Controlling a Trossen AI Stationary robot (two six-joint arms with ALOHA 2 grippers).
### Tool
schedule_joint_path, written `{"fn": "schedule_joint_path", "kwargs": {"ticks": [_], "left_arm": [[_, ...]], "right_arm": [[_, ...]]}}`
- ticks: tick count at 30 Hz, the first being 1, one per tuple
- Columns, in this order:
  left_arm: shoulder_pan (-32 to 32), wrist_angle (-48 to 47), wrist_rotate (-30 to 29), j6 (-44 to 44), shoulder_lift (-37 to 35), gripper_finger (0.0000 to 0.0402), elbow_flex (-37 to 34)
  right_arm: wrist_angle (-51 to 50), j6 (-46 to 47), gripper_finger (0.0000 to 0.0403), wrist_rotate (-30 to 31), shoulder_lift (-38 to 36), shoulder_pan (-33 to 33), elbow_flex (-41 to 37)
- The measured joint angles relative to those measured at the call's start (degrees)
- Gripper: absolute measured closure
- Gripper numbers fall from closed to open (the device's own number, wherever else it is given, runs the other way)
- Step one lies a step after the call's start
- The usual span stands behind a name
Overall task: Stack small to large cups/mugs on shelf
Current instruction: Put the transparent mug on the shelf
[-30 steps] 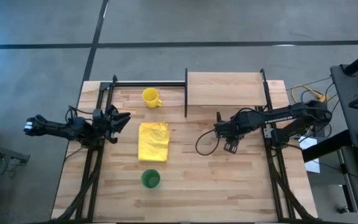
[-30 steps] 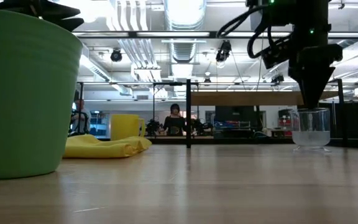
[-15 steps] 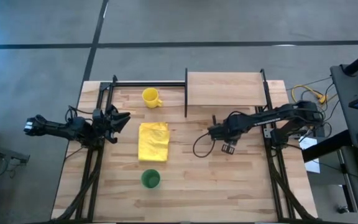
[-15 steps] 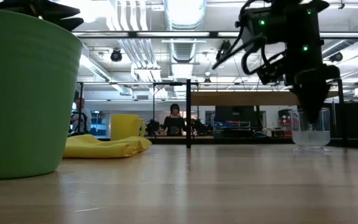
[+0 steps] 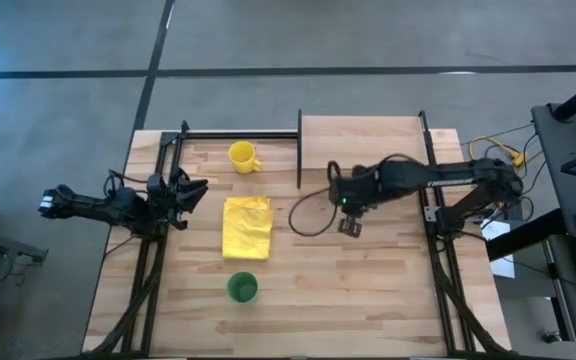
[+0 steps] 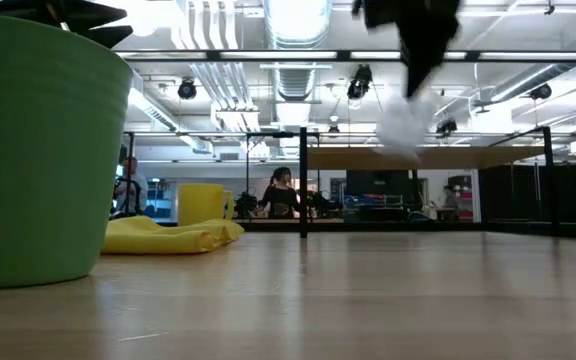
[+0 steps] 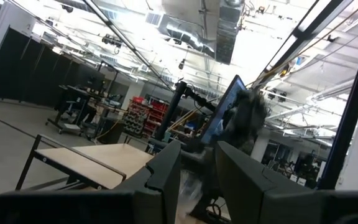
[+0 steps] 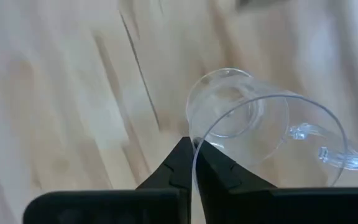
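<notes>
My right gripper (image 8: 192, 152) is shut on the small clear glass cup (image 8: 241, 118), which hangs blurred above the table in the low view (image 6: 403, 125). In the high view this gripper (image 5: 351, 224) is in front of the shelf (image 5: 363, 140), a raised light-wood board at the far right. The yellow mug (image 5: 243, 156) stands upright at the far middle. At the near middle the green cup (image 5: 242, 288) stands on its base. My left gripper (image 5: 183, 190) waits open at the table's left side. My right gripper pinches the glass cup's wall at the rim (image 8: 196, 138), on the side opposite the handle (image 8: 328, 152). One finger is inside the mouth and one outside. The fingers come from above, pointing down. The cup hangs below them, clear of the table.
A folded yellow cloth (image 5: 246, 226) lies flat between the mug and the green cup. Black posts (image 5: 299, 150) stand at the shelf's edges. A loose black cable (image 5: 303, 215) loops beside my right arm. A person (image 6: 281, 190) shows far behind the table.
My right gripper has shut on the glass cup's rim, then gone up and toward the table's left and far edges. The cup stood on the table a second ago and is now lifted clear.
</notes>
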Motion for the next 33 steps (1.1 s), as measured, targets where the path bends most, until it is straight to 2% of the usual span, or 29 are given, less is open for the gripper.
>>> {"fn": "schedule_joint_path", "kwargs": {"ticks": [8,14,16,25,33], "left_arm": [[0.0,0.86,0.0,-0.04,-0.35,0.0313,0.04],[-0.01,1.48,0.02,-0.04,-0.33,0.0313,0.01],[0.0,1.53,0.1,-0.04,-0.3,0.0313,0.0],[-0.02,1.49,0.37,-0.02,0.04,0.0313,-0.22],[-0.02,1.46,0.39,0.04,0.04,0.0313,-0.22]], "right_arm": [[-2.3,-9.3,0.0394,2.71,4.9,-4.18,20.18],[-18.04,-12.22,0.0394,8.37,13.19,-9.89,33.76],[-22.35,-12.68,0.0394,8.62,16.18,-11.69,37.36],[-22.68,-17.32,0.0394,8.36,25.45,-16.06,44.37],[-22.68,-19.31,0.0394,6.18,29.72,-17.5,47.55]]}}
